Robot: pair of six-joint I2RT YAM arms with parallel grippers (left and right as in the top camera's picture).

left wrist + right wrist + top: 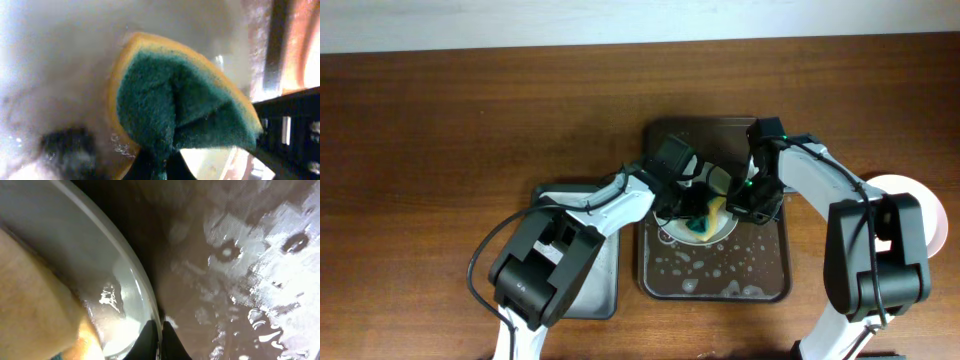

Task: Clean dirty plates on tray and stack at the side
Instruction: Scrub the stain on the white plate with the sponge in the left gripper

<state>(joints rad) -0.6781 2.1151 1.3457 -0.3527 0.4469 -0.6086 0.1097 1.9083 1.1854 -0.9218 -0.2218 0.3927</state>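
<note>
Wood tabletop [440, 120] borders tray [760, 272]; right jaws pinch plate [90, 255] rim.

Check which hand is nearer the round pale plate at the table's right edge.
Right. The right hand grips the rim of the white plate on the dark brown tray, left of the pale plate; the left hand, holding the green-and-yellow sponge, is farther left.
</note>
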